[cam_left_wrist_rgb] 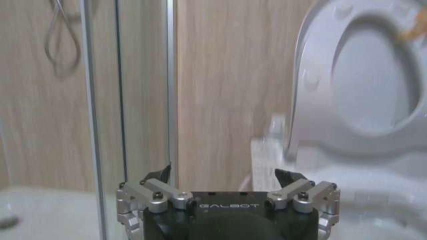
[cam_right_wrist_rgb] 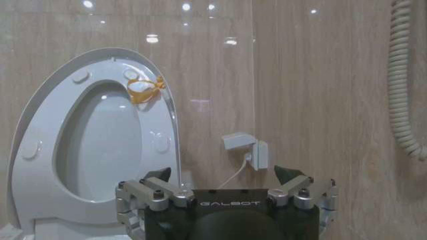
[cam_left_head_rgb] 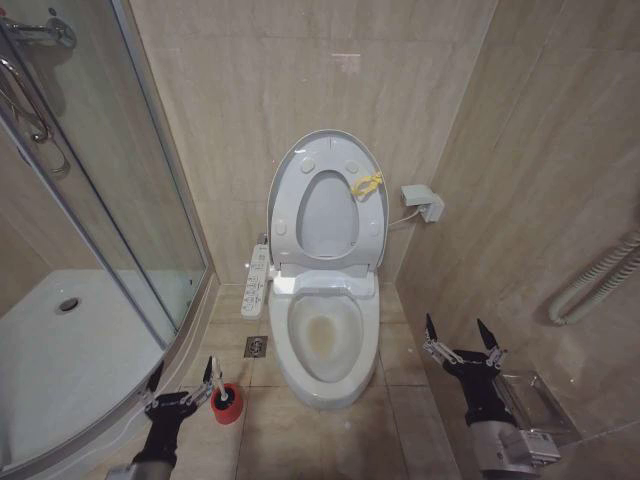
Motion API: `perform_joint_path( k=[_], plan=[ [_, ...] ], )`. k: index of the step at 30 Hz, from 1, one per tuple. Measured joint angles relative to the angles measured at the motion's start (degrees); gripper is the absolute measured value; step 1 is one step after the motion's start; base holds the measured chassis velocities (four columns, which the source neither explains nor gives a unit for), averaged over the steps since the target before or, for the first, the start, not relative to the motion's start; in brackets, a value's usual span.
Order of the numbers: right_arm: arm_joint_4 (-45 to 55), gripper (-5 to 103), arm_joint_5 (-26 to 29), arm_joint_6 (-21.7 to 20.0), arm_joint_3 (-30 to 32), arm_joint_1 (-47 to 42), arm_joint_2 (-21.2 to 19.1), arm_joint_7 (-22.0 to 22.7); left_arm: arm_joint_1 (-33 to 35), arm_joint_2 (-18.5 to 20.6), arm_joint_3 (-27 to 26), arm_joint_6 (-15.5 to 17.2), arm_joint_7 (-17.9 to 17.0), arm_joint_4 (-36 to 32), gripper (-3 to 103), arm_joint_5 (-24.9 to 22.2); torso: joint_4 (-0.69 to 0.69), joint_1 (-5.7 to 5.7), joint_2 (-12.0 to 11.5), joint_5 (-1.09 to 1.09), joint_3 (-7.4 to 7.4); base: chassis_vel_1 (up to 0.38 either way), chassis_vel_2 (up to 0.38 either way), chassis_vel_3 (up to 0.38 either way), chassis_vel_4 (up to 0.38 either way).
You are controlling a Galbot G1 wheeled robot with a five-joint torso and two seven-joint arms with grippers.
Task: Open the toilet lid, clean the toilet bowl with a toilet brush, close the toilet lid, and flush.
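Toilet brush (cam_left_head_rgb: 224, 396), thin white stick handle, dark bristle head, stands in its red cup on the floor left of the white ceramic toilet bowl (cam_left_head_rgb: 325, 345) | light, stiff, slim: you should pinch mid-handle | left gripper (cam_left_head_rgb: 184, 385) beside it, fingers wide, empty | right gripper (cam_left_head_rgb: 460, 338) right of bowl, fingers wide, empty

The word "GALBOT" is printed in pale capitals on the black body of the left gripper (cam_left_wrist_rgb: 227, 175), just behind its spread fingers. The same word "GALBOT" is printed on the black body of the right gripper (cam_right_wrist_rgb: 227, 172). No other text can be read.
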Motion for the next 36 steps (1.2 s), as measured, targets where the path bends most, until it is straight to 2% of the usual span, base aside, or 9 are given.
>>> perform_joint_path(
  k=[4, 9, 18, 36],
  plan=[
    [0.0, 100, 0.0, 0.0, 0.0, 0.0, 0.0, 0.0, 4.8, -0.51, -2.24, 1.99, 0.62, -10.55, 100, 1.65, 0.0, 0.0, 0.0, 0.0, 0.0, 0.0, 0.0, 0.0, 0.0],
    [0.0, 100, 0.0, 0.0, 0.0, 0.0, 0.0, 0.0, 7.91, -0.38, -4.43, 2.88, 1.16, -14.7, 100, 2.19, -0.01, 0.0, 0.0, -0.01, 0.01, 0.0, 0.0, 0.0, 0.0],
    [0.0, 100, 0.0, 0.0, 0.0, 0.0, 0.0, 0.0, 10.95, -1.17, -4.74, 2.99, 0.91, -15.8, 100, 3.53, 0.0, 0.01, 0.0, -0.01, 0.01, 0.0, 0.0, 0.0, 0.0],
    [0.0, 100, 0.0, 0.0, 0.0, 0.0, 0.0, 0.0, 10.84, -1.35, -4.26, 2.62, 1.06, -15.2, 100, 3.86, 0.0, 0.01, 0.0, -0.01, 0.01, 0.0, 0.0, 0.0, 0.0]
  ],
)
